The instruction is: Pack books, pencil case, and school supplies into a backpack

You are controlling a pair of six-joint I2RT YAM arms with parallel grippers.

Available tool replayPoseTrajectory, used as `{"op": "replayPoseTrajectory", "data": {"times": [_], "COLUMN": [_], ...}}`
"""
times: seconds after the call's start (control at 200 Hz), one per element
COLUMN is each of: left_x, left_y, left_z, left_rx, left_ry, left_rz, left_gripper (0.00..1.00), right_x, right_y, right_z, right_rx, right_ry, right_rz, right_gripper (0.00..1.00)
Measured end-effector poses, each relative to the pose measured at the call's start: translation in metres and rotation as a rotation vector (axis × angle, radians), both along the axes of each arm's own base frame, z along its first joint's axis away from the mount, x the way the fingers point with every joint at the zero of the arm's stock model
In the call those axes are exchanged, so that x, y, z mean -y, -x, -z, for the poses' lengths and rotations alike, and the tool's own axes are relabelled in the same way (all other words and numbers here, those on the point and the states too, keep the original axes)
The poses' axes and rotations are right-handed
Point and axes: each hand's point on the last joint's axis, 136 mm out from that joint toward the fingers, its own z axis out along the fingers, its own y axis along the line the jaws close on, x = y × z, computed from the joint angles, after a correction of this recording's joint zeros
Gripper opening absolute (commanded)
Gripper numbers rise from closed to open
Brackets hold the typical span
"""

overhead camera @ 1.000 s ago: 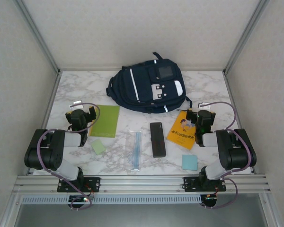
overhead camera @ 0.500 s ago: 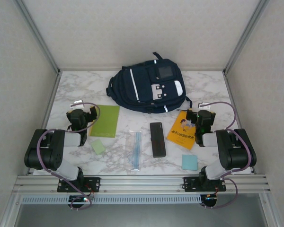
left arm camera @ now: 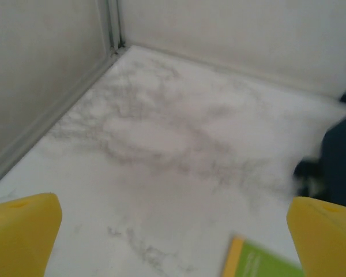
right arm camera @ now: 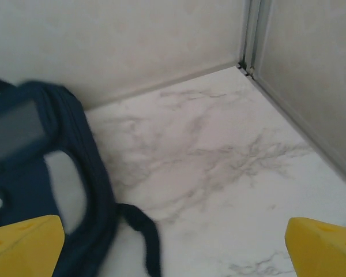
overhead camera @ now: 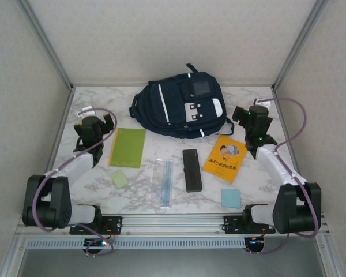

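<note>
The navy backpack (overhead camera: 181, 107) lies at the back middle of the table, its side and a loose strap also in the right wrist view (right arm camera: 75, 167). In front of it lie the lime-green book (overhead camera: 128, 147), clear ruler (overhead camera: 164, 182), black pencil case (overhead camera: 191, 169) and orange-yellow book (overhead camera: 225, 158). A pale green pad (overhead camera: 120, 178) and a light blue pad (overhead camera: 230, 197) sit nearer the front. My left gripper (overhead camera: 95, 123) hovers open left of the green book, whose corner shows low in the left wrist view (left arm camera: 259, 262). My right gripper (overhead camera: 251, 117) hovers open to the right of the backpack. Both hold nothing.
Aluminium frame posts and white walls close in the marble table (overhead camera: 92, 109) on the left, back and right. Bare marble lies under both grippers, toward the back corners (left arm camera: 150, 133) (right arm camera: 230, 156). A metal rail (overhead camera: 173, 222) carries both arm bases at the front.
Both arms have unfolded from their tucked poses. The left gripper moved toward the back left, the right gripper toward the back right beside the backpack. The objects have not moved.
</note>
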Motion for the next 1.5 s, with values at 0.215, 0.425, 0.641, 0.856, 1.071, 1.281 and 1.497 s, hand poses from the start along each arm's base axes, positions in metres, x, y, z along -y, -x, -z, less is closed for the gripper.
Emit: {"op": "replayPoseTrajectory", "data": {"times": [0.215, 0.425, 0.641, 0.856, 1.071, 1.281, 1.497], "left_x": [0.031, 0.093, 0.156, 0.183, 0.193, 0.194, 0.194], "left_y": [-0.003, 0.015, 0.042, 0.054, 0.061, 0.062, 0.062], "left_z": [-0.042, 0.002, 0.038, 0.050, 0.061, 0.062, 0.062], "left_rx": [-0.026, -0.198, -0.334, -0.382, -0.423, -0.427, -0.427], "left_ry": [0.171, 0.282, 0.327, 0.333, 0.323, 0.320, 0.319], "left_rz": [-0.019, 0.080, 0.204, 0.259, 0.283, 0.284, 0.283], "left_gripper": [1.00, 1.00, 1.00, 1.00, 1.00, 1.00, 1.00], "right_x": [-0.043, -0.107, -0.147, -0.149, -0.141, -0.138, -0.121], "right_y": [0.010, 0.020, 0.011, 0.004, -0.013, -0.041, -0.056], "right_z": [0.020, 0.083, 0.126, 0.154, 0.135, 0.099, 0.126], "right_rx": [-0.128, -0.330, -0.419, -0.452, -0.398, -0.323, -0.373], "right_ry": [-0.391, -0.653, -0.794, -0.838, -0.775, -0.733, -0.665], "right_rz": [-0.061, -0.109, -0.098, -0.038, -0.017, -0.016, 0.059], "right_gripper": [0.96, 0.87, 0.81, 0.73, 0.70, 0.71, 0.71]}}
